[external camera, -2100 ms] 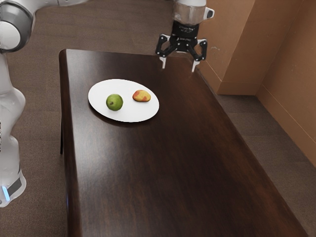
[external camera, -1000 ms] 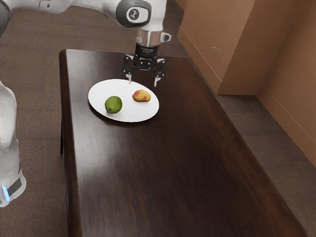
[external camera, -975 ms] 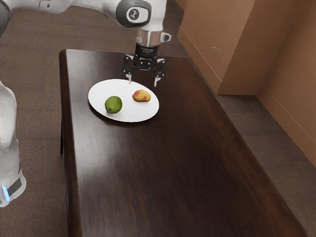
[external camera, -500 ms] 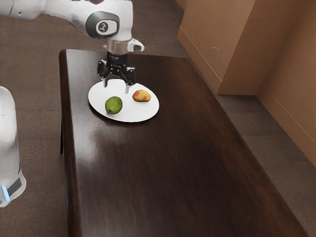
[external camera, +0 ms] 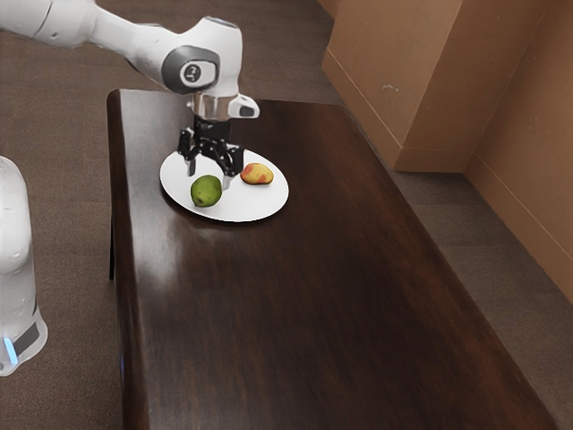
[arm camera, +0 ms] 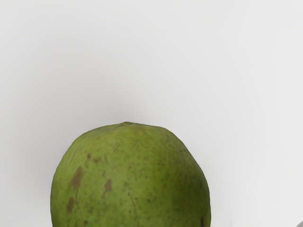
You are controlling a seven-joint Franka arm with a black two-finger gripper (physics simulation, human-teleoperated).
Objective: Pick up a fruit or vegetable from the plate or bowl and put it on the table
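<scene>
Weight should be modest in the green fruit, enough to sit steadily but easy for us to lift. It lies on the white plate, under our gripper, whose fingers stand well apart with nothing gripped between them. We expect firm flesh under a smooth, slightly slick skin, so a moderate squeeze should hold, while a hard one might bruise it. Its rounded sides could roll on the plate if one finger touches first. We would do best to centre over it, lower until the fingertips flank its widest part, and close evenly; a hold too high on the dome could let it squirt out downward.

From the exterior view we read the spread of the fingers, the red-and-yellow fruit just beside on the same plate, and the dark wooden table where our pick is to go. The wrist view gives us the surface up close: brown blotches, scattered dark flecks and a small blunt tip on the outline. How far the fingertips must drop, we cannot tell exactly from either view.
</scene>
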